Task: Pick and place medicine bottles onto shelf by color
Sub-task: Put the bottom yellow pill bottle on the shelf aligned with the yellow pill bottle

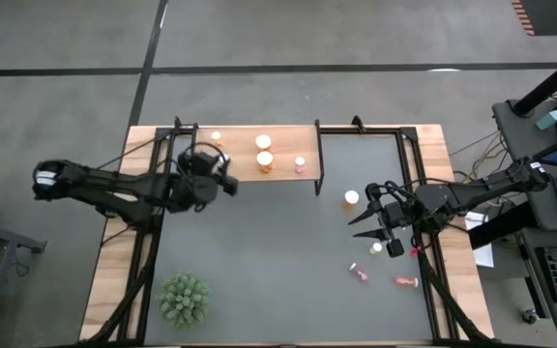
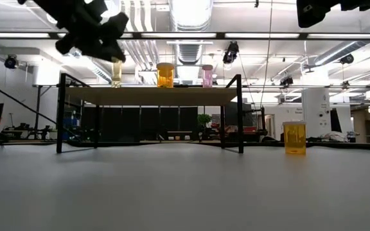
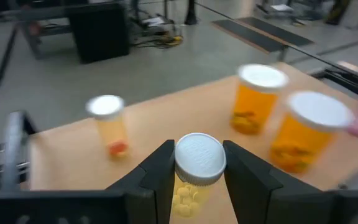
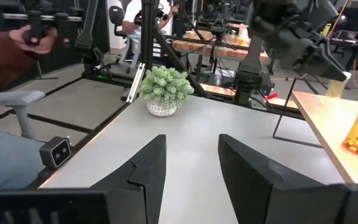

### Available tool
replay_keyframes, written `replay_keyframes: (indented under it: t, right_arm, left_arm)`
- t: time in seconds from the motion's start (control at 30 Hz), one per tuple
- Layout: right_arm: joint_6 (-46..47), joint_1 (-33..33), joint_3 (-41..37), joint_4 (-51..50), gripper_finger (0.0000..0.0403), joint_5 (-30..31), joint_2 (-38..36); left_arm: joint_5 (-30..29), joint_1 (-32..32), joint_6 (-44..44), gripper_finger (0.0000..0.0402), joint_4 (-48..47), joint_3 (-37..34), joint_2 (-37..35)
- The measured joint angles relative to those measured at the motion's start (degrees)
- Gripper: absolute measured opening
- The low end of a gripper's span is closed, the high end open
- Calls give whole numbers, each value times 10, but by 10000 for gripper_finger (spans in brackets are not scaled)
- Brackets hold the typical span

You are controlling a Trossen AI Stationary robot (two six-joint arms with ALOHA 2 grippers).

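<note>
Left gripper (image 3: pixel 196 180) is clamped on a yellow bottle (image 3: pixel 194 171) (white cap up), held just above the shelf (image 1: pixel 245 166) near its left end. Four bottles already stand on the shelf board. Right gripper (image 1: pixel 370 215) hangs open over the worktop (image 1: pixel 259 261); an orange bottle (image 1: pixel 352 198) stands near it, more lie toward the right edge.

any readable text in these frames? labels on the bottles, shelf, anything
None readable.
Medicine bottles on the shelf: no label text shows.
Yellow bottle in the left gripper: plain white cap, nothing printed.
Orange bottle on the table: no lettering visible.
</note>
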Motion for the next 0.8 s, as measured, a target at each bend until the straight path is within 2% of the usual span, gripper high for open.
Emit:
replay_keyframes:
  t: [0.2, 0.8]
  right_arm:
    - [-5, 0, 0, 0, 137, 0, -1]
    - [-19, 0, 0, 0, 137, 0, -1]
  left_arm:
    - [-2, 30, -15, 105, 5, -23, -17]
    - [-3, 31, -30, 105, -19, -33, -24]
